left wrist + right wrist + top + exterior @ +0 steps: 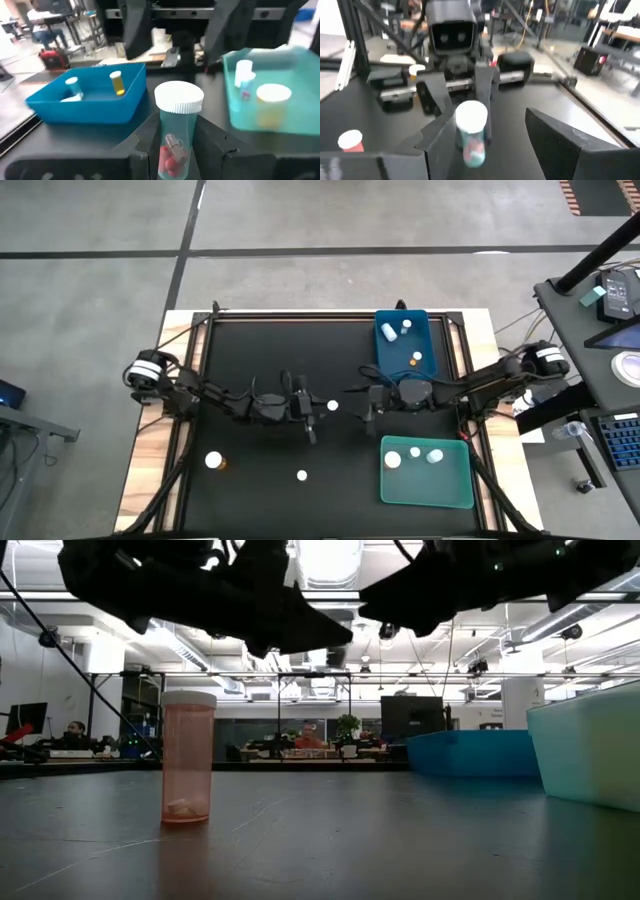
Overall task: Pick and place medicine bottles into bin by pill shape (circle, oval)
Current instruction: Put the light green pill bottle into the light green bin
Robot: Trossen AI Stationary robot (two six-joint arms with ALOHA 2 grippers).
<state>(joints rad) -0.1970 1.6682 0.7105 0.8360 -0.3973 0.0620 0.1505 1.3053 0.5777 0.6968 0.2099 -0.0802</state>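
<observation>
Your left hand is closed on a clear bottle with a white cap and red pills, held upright above the table centre, while your right hand faces it from three o'clock with its fingers spread wide and holding nothing. I judge this a handover: if the left lets go before the right closes, the bottle drops. The blue bin lies at one o'clock, the teal bin at four; misread the pills and it lands in the wrong one.
</observation>
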